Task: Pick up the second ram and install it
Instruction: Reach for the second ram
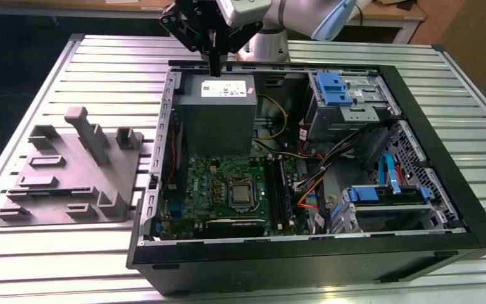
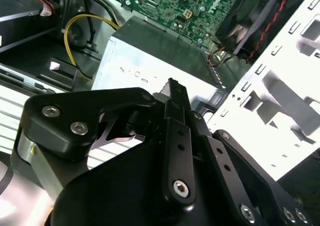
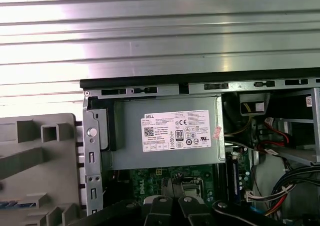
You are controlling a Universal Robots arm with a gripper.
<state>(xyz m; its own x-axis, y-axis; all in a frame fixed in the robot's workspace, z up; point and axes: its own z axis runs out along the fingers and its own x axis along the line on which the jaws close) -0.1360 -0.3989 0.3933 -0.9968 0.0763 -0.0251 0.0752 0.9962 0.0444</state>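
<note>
Ribbed metal slats form the surface (image 1: 99, 63), and an open black computer case (image 1: 311, 253) lies on it. Nearest in the exterior view, inside the case, is a drive cage with blue clips (image 1: 386, 193). Beside it, toward the exterior view's left, lies the green motherboard (image 1: 218, 183). A dark blue ram stick (image 3: 234, 173) stands on edge in one of its slots. Outside the case, on the exterior view's left, a grey moulded fixture (image 1: 66, 183) sits on the slats. In the first wrist view a bluish strip (image 3: 10, 204) shows in one of its pockets. I cannot tell which of these two is the second ram. Farther back stands the grey power supply (image 1: 218, 114) with its white label. The gripper (image 1: 215, 68) hangs just above the supply's top, well apart from both the slot and the fixture. Its jaws are drawn together to one narrow tip, with nothing seen between them. Beyond it the pale arm (image 1: 311, 16) rises at the far side.
</note>
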